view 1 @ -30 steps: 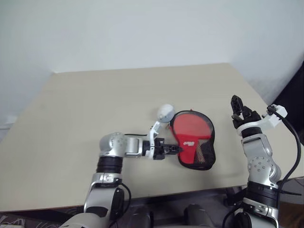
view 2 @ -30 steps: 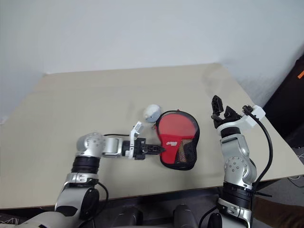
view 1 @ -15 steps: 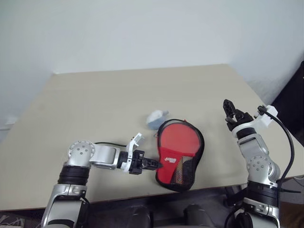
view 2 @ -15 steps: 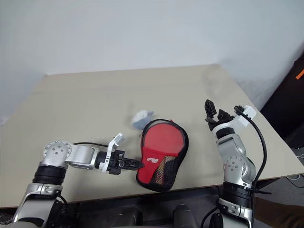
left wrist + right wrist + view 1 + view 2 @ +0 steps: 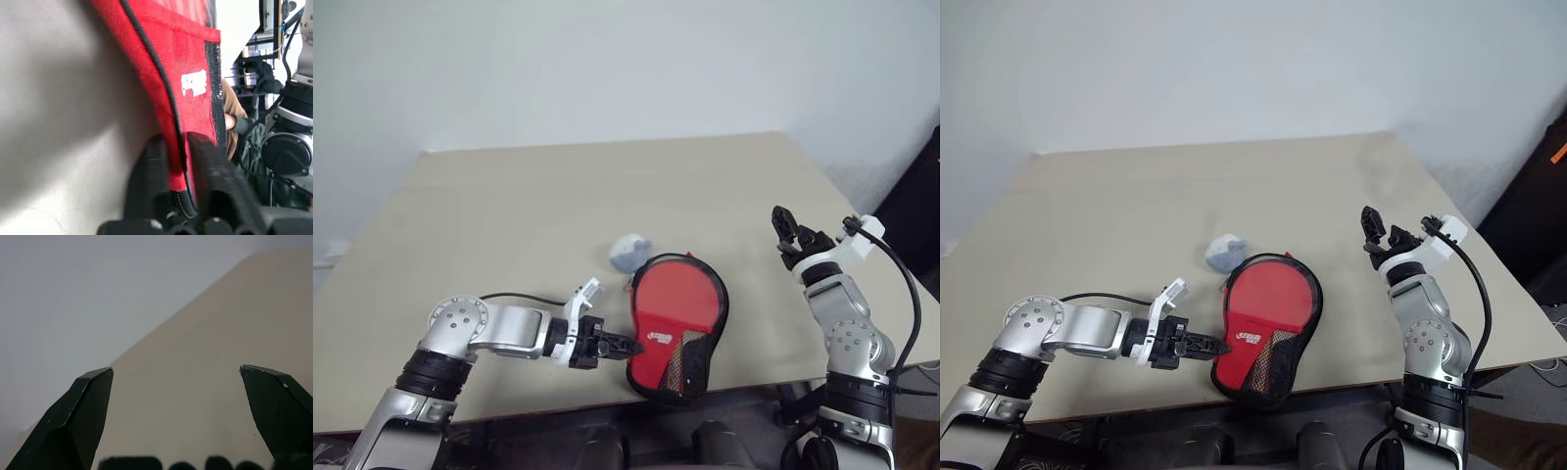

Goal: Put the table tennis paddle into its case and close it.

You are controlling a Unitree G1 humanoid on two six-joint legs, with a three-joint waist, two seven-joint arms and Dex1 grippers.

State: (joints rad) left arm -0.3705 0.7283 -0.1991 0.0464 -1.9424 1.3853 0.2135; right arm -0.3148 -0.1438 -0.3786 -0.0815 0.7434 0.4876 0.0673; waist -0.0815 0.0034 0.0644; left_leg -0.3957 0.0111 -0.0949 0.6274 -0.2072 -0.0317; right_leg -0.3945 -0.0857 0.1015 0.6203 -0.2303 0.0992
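Beige tabletop (image 5: 509,206) fills the scene under a pale wall (image 5: 607,69). Near its front edge lies the red case (image 5: 674,313), its black-trimmed rim pinched between the left gripper (image 5: 625,346)'s fingers (image 5: 151,181). A pale ball (image 5: 628,252) sits just beyond those fingers. The right gripper (image 5: 176,382) hovers spread wide, well apart from the case.

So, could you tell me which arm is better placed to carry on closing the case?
Left. The left gripper has its fingers around the case's black-trimmed edge, by the zip. The right gripper hangs open above the table, well apart from the case.
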